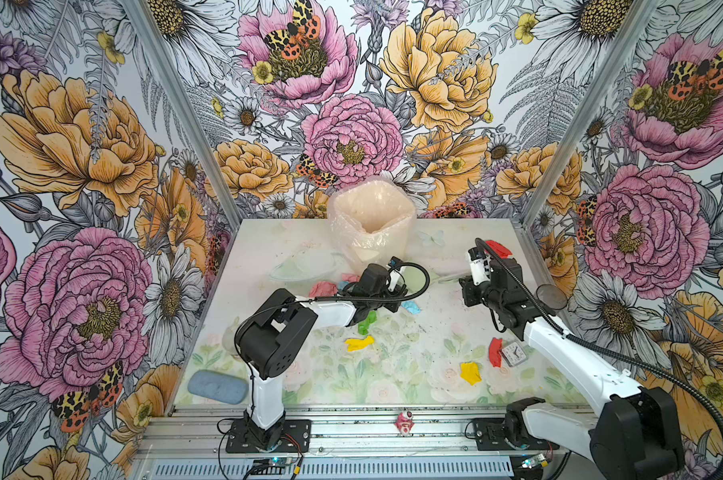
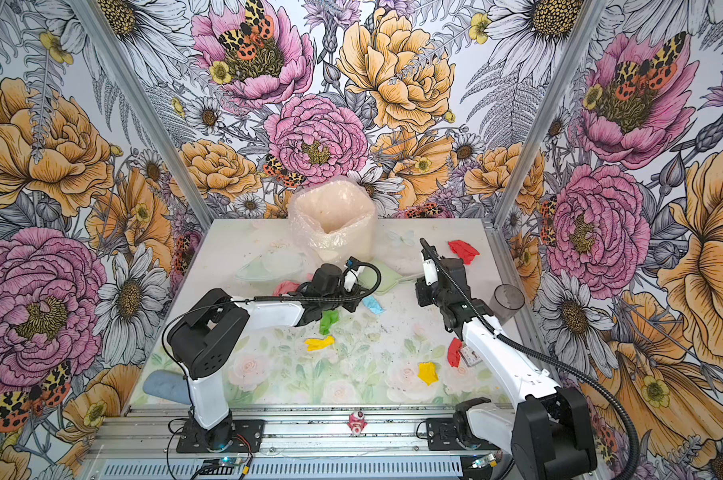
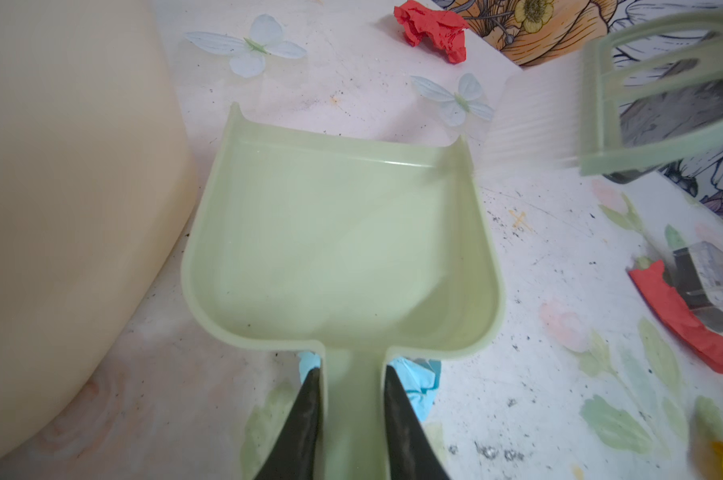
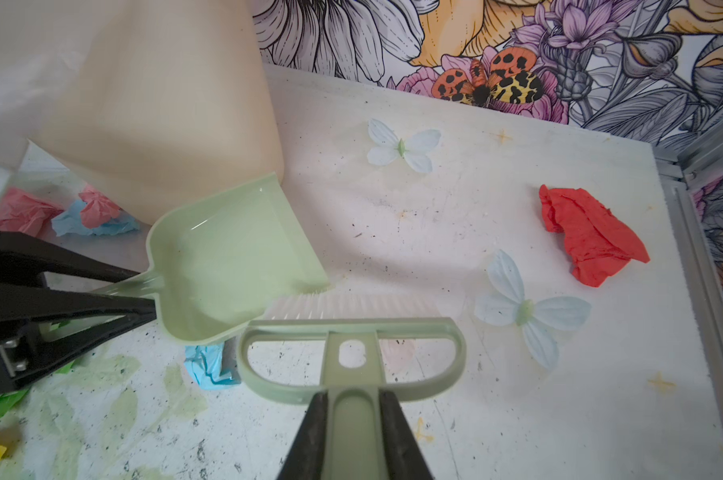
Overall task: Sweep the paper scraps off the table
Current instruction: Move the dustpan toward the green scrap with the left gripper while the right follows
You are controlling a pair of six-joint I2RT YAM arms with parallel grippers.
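Nearest me, one figurine (image 1: pixel 404 422); nine paper scraps (image 1: pixel 359 343) dot the table (image 1: pixel 426 324); left gripper (image 3: pixel 351 374) clamps one dustpan (image 3: pixel 343 249), right gripper (image 4: pixel 353 395) one brush (image 4: pixel 351 328).

The cream bin (image 1: pixel 372 232) stands at the back middle of the counter (image 1: pixel 434 320) and closes that side; the dustpan (image 4: pixel 235 249), clamped by its handle in the left hand (image 3: pixel 351 368), lies just beside the bin wall, leaving only a thin gap; the brush (image 4: pixel 351 332), gripped in the right hand (image 4: pixel 353 394), has its bristles at one front corner of the pan; past the brush the counter lies open to the back right corner, holding only flat pale butterflies (image 4: pixel 401 145) and a red scrap (image 4: pixel 592 237) near the side rail; a dark tumbler (image 1: pixel 553 297) stands at the right edge, just beside the right arm; a small clock (image 1: pixel 513 353) sits nearer, under that arm; the near middle is bare between two yellow scraps (image 1: pixel 359 343); a blue pad (image 1: pixel 218 386) fills the near left corner.
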